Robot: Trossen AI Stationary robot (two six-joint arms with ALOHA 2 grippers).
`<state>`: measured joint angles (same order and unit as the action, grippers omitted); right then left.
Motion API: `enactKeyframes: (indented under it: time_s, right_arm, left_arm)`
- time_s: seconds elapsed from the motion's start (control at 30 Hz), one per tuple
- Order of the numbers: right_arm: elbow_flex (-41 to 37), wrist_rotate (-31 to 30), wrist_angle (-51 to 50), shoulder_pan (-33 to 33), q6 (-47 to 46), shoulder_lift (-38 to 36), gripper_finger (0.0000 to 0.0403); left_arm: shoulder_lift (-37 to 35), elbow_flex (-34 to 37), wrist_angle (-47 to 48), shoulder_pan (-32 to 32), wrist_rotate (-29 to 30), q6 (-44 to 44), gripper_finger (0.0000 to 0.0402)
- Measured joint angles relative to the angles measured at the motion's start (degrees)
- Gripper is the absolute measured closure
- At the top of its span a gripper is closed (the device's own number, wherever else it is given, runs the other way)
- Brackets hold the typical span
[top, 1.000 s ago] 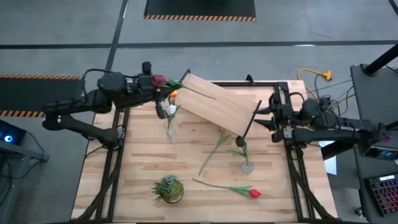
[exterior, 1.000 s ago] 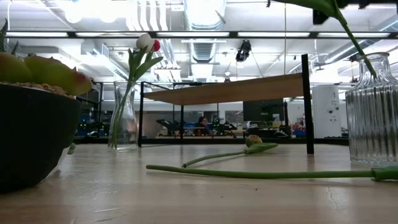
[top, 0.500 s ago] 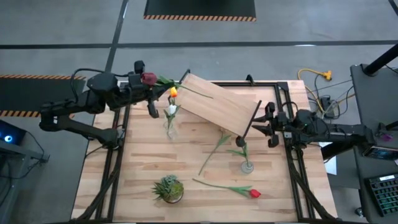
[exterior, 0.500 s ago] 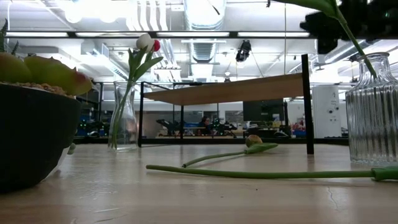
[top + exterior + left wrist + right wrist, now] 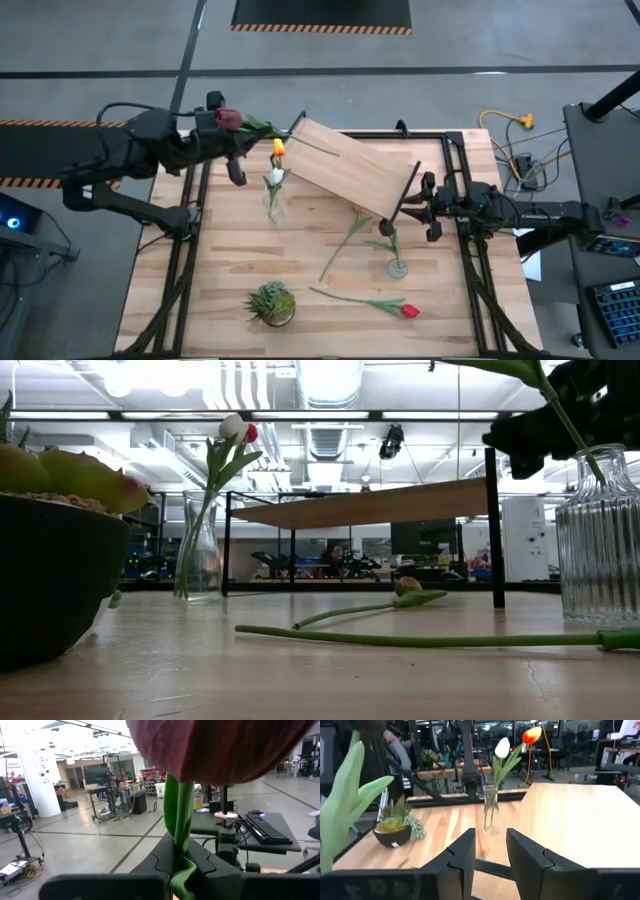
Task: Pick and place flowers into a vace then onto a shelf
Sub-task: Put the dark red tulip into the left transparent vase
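Observation:
My left gripper (image 5: 225,128) hangs off the table's far left corner, shut on a dark maroon tulip (image 5: 229,118) whose stem (image 5: 285,138) reaches toward the shelf (image 5: 355,168). A clear vase (image 5: 272,203) beside the shelf holds a white and a yellow tulip (image 5: 502,750). My right gripper (image 5: 490,855) stands open and level by the shelf's right leg (image 5: 405,190), with nothing between its fingers; it also shows in the low view (image 5: 525,435). A red tulip (image 5: 405,311) and another stem (image 5: 345,240) lie flat on the table. My left gripper pinches the maroon tulip's green stem (image 5: 176,851) between its two fingers, a little below the head (image 5: 220,750). The fingers point about level, toward the table's right, and the flower is lifted clear. A leaf (image 5: 183,881) curls at the fingers.
A second, ribbed glass vase (image 5: 398,266) with a green stem in it stands near my right gripper. A small potted plant (image 5: 272,303) sits near the front edge. The shelf lies slanted across the table's far side on black legs.
My left gripper has drawn back toward the table's far left corner and risen a little, carrying the maroon tulip away from the clear vase. My right gripper has sunk, coming into the low view from above.

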<state>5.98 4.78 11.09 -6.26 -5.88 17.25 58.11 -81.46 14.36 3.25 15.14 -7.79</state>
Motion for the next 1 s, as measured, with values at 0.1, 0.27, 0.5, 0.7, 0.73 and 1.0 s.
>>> enactKeyframes:
  time_s: [0.1,0.27,0.5,0.7,0.73,1.0]
  right_arm:
    - [0.29,-0.22,0.53,0.0,-0.64,-0.03,0.0308]
    - [0.31,-0.23,-0.3,0.0,-0.59,0.01,0.0319]
    - [0.31,-0.25,-0.98,0.0,-0.57,0.09,0.0331]
    - [0.31,-0.3,-1.79,0.0,-1.1,0.1,0.0335]
    - [0.31,-0.31,-1.88,0.0,-1.16,0.1,0.0334]
    - [0.31,-0.31,-1.9,0.0,-1.45,0.1,0.0325]
  left_arm:
    - [0.15,-2.51,1.71,-0.05,-0.02,-0.02,0.0401]
    - [0.45,-6.17,8.89,-0.24,0.0,3.05,0.0401]
    - [0.79,-6.11,18.41,-1.56,-0.09,8.01,0.0401]
    - [0.83,-4.23,23.0,-4.11,-0.18,8.97,0.0401]
    - [0.83,-4.29,23.99,-4.34,-0.18,9.35,0.0401]
    - [0.61,-6.29,40.11,-4.48,-0.03,13.11,0.0401]
